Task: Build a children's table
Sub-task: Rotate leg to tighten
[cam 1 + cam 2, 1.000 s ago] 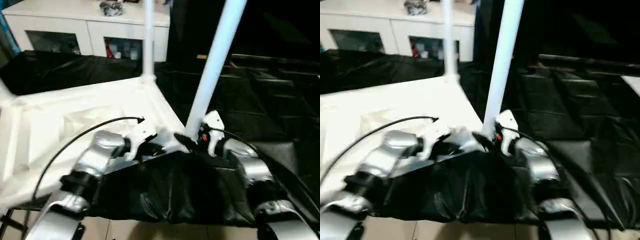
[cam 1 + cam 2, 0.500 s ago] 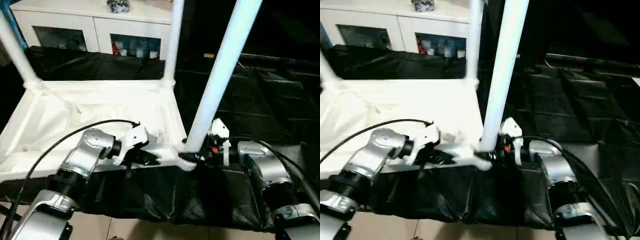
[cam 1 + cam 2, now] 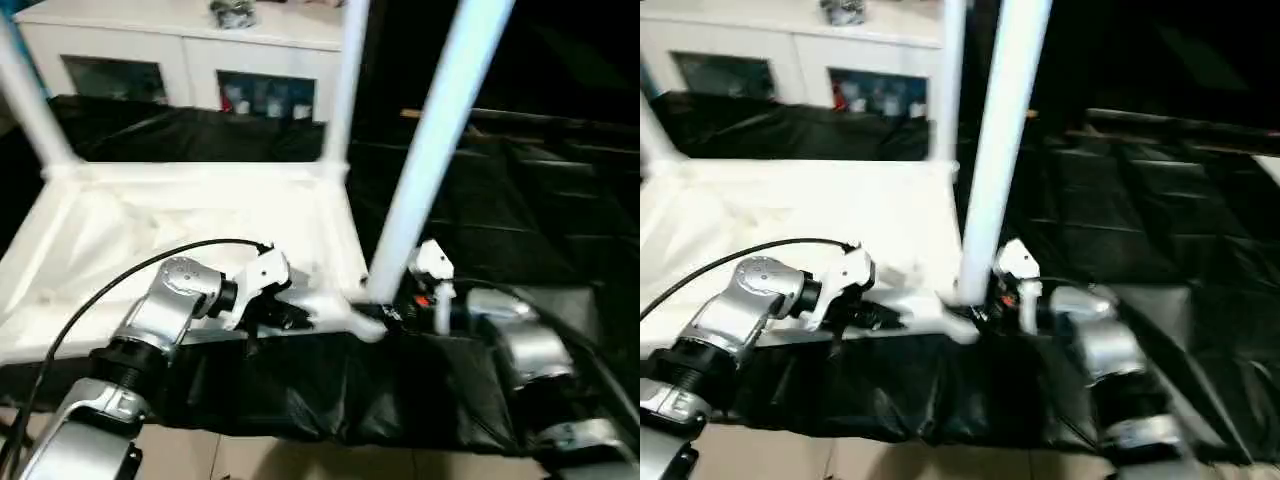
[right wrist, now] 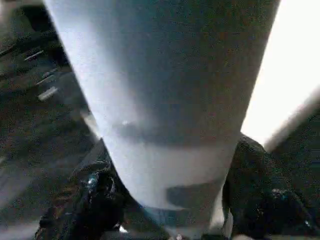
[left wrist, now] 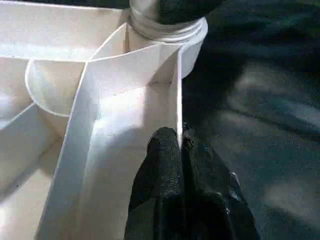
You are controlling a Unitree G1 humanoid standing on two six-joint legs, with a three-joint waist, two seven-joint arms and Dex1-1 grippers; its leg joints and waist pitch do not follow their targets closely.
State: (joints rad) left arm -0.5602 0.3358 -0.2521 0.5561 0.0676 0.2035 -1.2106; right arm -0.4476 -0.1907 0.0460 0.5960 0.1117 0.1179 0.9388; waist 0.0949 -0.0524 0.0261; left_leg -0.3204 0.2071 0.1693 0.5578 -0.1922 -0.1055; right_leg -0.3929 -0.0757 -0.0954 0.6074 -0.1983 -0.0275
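We see the children's table (image 3: 180,215) lying upside down on a black cloth (image 3: 520,210), its ribbed underside facing up, with three legs standing in its corner sockets.

On the left, the far left leg (image 3: 28,95) rises from its socket. Nearer to us, the left gripper (image 5: 181,150) pinches the table's thin near edge wall: in its wrist view the two black fingers (image 5: 162,165) are clenched together with the white wall clamped between them, close to the near right corner socket (image 5: 170,30).

Moving right, the far right leg (image 3: 345,80) stands upright at the back corner. In front of it, the near leg (image 3: 435,140) leans slightly to the right as it rises from the near right socket.

The right gripper (image 3: 395,312) sits at the foot of this near leg. Its wrist view shows one black finger (image 4: 87,207) on each side of the tube, grasping it just above the socket.

Behind the table stands a white cabinet (image 3: 190,60) with glass doors. We can read no writing or labels anywhere.
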